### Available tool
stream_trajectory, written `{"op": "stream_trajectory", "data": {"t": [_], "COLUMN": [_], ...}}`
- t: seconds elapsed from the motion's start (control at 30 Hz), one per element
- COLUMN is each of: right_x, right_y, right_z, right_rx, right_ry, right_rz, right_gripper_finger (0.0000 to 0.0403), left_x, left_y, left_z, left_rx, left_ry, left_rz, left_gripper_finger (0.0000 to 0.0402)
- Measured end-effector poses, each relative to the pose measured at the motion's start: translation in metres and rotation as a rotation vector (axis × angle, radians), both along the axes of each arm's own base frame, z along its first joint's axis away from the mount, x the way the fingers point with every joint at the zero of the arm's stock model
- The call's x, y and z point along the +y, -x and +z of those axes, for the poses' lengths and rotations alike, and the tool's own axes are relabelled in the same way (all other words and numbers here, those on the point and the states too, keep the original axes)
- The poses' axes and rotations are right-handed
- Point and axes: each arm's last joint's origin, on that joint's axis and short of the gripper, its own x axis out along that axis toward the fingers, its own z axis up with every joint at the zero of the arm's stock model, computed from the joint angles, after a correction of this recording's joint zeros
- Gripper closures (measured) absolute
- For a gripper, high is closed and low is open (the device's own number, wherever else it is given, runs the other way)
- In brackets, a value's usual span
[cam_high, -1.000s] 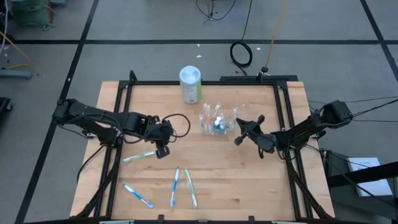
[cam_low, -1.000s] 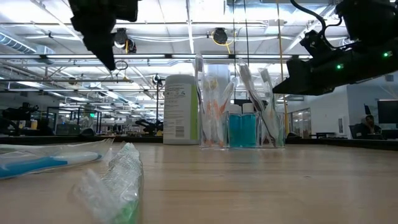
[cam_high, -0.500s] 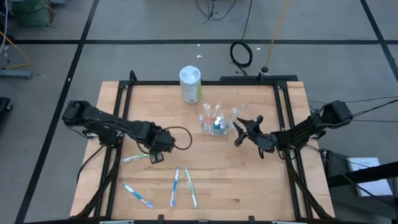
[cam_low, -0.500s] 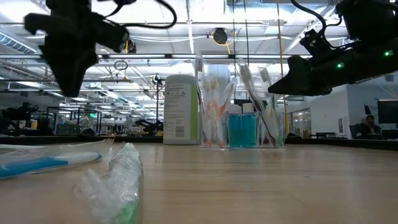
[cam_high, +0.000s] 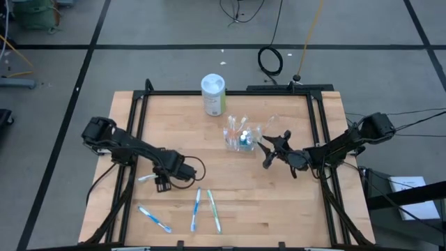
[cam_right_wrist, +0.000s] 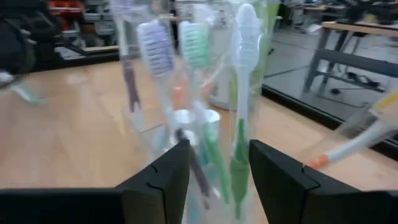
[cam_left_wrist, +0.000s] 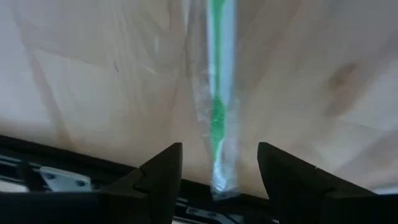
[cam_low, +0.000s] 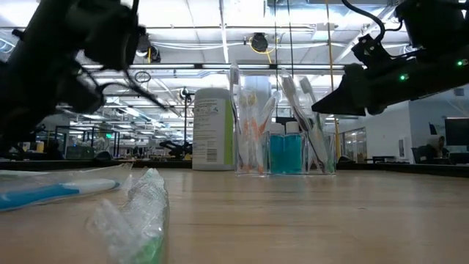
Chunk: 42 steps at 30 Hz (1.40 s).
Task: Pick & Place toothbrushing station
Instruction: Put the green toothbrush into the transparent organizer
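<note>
Overhead: light wooden table point(cam_high: 279, 209) in a black frame. Small clear plastic cup point(cam_high: 242, 137) packed with toothbrushes stands near the table's far middle, just beside a taller white-lidded, green-labelled canister point(cam_high: 213, 94). Four loose wrapped toothbrushes lie toward the near edge: one green-and-white point(cam_high: 148, 178) under the left arm, three blue or green ones point(cam_high: 196, 208) closer to the front.

Left gripper point(cam_high: 162, 184) hangs over the near-left part of the table, above the green-and-white brush. Its wrist view shows what the overhead cannot: fingers spread wide, the green brush in a clear wrapper point(cam_left_wrist: 219, 99) lying on the wood between them, untouched.

Right gripper point(cam_high: 265, 149) sits just right of the cup. Its wrist view shows fingers parted with the cup point(cam_right_wrist: 199, 118) directly ahead between them; contact cannot be told. Bristle heads up: white, green, purple-tinted.

Table-level view adds the cup's contents side-on: upright brushes, orange-accented handles, teal tubes point(cam_low: 285, 152) at the bottom. Cup stands upright on the wood. A crumpled clear wrapper with green point(cam_low: 135, 216) lies close to that camera.
</note>
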Motion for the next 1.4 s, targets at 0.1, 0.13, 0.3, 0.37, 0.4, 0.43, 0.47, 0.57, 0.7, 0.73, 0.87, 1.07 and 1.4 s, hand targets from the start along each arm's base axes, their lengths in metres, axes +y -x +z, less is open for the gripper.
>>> {"op": "stream_trajectory", "data": {"t": [0.1, 0.13, 0.3, 0.37, 0.4, 0.43, 0.47, 0.57, 0.7, 0.73, 0.87, 1.07, 1.4], "right_x": [0.001, 0.001, 0.001, 0.000, 0.000, 0.000, 0.000, 0.001, 0.004, 0.005, 0.009, 0.010, 0.015], "right_y": [0.000, 0.000, 0.000, 0.001, 0.001, 0.001, 0.002, 0.004, 0.009, 0.010, 0.014, 0.017, 0.014], "right_z": [0.000, 0.000, 0.003, 0.007, 0.009, 0.011, 0.014, 0.023, 0.034, 0.037, 0.044, 0.049, 0.048], "right_rx": [0.002, 0.002, -0.018, -0.027, -0.028, -0.028, -0.035, -0.078, -0.119, -0.128, -0.164, -0.193, -0.237], "right_ry": [-0.005, -0.005, -0.005, 0.010, 0.024, 0.037, 0.044, 0.048, 0.059, 0.061, 0.054, 0.044, -0.063], "right_rz": [0.019, 0.019, 0.020, 0.024, 0.027, 0.030, 0.031, 0.038, 0.064, 0.071, 0.092, 0.107, 0.281], "right_gripper_finger": [0.0246, 0.0246, 0.0242, 0.0241, 0.0241, 0.0241, 0.0241, 0.0241, 0.0242, 0.0243, 0.0245, 0.0244, 0.0248], "left_x": [0.003, 0.004, 0.007, 0.008, 0.008, 0.008, 0.009, 0.008, 0.006, 0.006, 0.003, -0.011, -0.039], "left_y": [0.010, 0.013, 0.023, 0.026, 0.027, 0.027, 0.027, 0.024, 0.017, 0.015, 0.003, -0.020, -0.060], "left_z": [-0.011, -0.014, -0.030, -0.036, -0.038, -0.040, -0.040, -0.040, -0.035, -0.034, -0.023, 0.003, 0.045], "left_rx": [0.032, 0.042, 0.050, 0.032, 0.023, 0.015, 0.010, -0.010, -0.041, -0.055, -0.107, -0.251, -0.569], "left_ry": [-0.028, -0.031, -0.027, -0.020, -0.017, -0.016, -0.017, -0.020, 0.002, 0.004, -0.029, -0.139, -0.335], "left_rz": [0.003, 0.003, -0.006, -0.004, -0.004, -0.004, -0.004, -0.014, -0.058, -0.072, -0.120, -0.378, -0.790], "left_gripper_finger": [0.0186, 0.0187, 0.0208, 0.0221, 0.0228, 0.0236, 0.0244, 0.0277, 0.0337, 0.0355, 0.0389, 0.0381, 0.0373]}}
